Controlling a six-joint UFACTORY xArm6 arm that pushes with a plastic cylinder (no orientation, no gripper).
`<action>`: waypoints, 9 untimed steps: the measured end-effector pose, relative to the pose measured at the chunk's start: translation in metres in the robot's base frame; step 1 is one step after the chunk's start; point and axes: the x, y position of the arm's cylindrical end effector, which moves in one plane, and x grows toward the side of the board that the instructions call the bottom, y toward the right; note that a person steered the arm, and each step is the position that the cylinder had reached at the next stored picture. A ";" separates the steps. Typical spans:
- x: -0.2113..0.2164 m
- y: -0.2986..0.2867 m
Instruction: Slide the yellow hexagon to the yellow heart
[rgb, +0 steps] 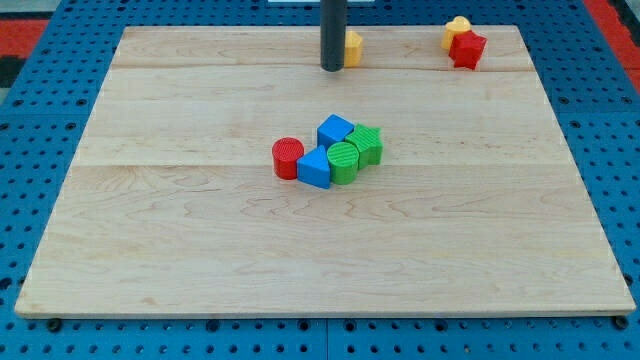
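We see a pale wooden board (200, 250) lying on a blue pegboard surface (40, 120). In the centre of the frame five blocks huddle together: a red cylinder (287, 158) at the left, a blue triangular block (314, 169) touching it, a blue cube (335, 130) above, and two green blocks, one round (344, 162) and one (367, 144) just upper right of it. Near the top edge, a yellow hexagon (352, 47) sits right of centre, and in the upper right a yellow heart (457, 30) touches a red star-like block (467, 49).
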 end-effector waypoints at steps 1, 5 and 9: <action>-0.018 0.002; -0.044 0.044; -0.062 0.059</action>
